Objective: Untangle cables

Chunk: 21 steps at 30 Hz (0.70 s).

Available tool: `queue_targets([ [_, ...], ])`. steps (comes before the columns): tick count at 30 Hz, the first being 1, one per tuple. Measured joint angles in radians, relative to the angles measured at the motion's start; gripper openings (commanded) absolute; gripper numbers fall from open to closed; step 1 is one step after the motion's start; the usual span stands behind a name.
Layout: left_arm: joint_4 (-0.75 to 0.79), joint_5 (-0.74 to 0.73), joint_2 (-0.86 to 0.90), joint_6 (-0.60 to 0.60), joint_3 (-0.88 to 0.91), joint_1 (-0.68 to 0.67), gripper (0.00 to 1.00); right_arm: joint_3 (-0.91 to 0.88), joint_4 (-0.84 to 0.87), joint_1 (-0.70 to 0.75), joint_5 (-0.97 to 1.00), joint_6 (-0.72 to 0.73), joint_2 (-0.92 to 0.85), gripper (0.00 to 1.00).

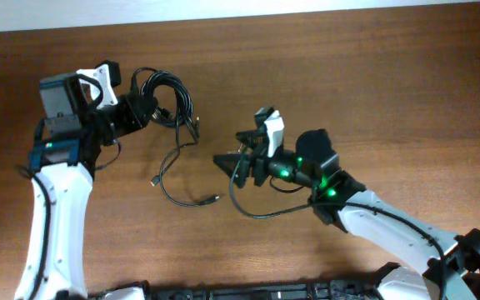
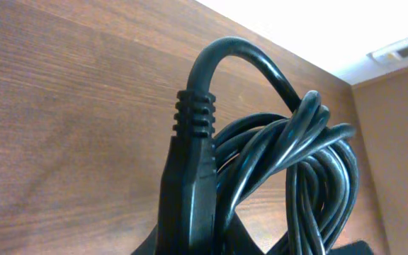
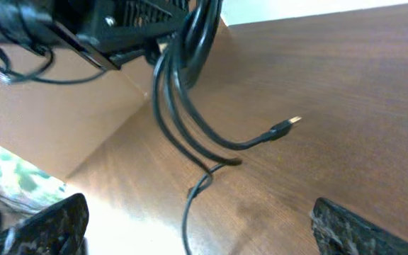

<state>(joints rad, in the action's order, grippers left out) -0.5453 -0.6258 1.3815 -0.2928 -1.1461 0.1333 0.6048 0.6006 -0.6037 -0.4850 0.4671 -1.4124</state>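
Overhead was evenly lit; left-wrist bkgd showed brown wood behind the cables (image 2: 296,163); I saw blurry btm corners on right-wrist cam.

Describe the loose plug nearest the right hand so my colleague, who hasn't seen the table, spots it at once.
Start at the coiled bundle gripped by the left hand; a thin cord drops from it onto the wooden table. Follow the cord's curl toward the right hand: the plug ends it. The other plug lies further left; this one is rightmost.

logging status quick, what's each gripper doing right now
left gripper: closed, holding the coiled cables
right gripper: open, holding nothing
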Motion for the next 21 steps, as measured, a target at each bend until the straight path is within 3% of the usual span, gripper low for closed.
queue_targets([
  [5,-0.097,-0.052,-0.07,0.006,0.0,-0.002,0.0,0.0,0.053,-0.108,0.244,-0.097,0.0,0.99],
  [10,-0.102,-0.094,-0.118,-0.006,0.0,-0.055,0.0,0.0,0.089,-0.175,0.331,-0.217,-0.001,1.0],
  [14,-0.101,-0.104,-0.119,-0.037,0.0,-0.12,0.0,0.033,0.09,-0.202,0.347,-0.262,-0.051,0.62],
  [17,-0.076,-0.078,-0.119,-0.092,0.0,-0.126,0.0,0.048,0.089,-0.226,0.322,-0.264,-0.076,0.14],
  [19,-0.056,-0.048,-0.119,-0.119,0.0,-0.126,0.0,0.058,0.082,-0.242,0.296,-0.249,-0.077,0.04],
  [21,-0.053,-0.003,-0.119,-0.128,0.0,-0.127,0.0,0.068,0.04,-0.25,0.281,-0.217,-0.077,0.04],
])
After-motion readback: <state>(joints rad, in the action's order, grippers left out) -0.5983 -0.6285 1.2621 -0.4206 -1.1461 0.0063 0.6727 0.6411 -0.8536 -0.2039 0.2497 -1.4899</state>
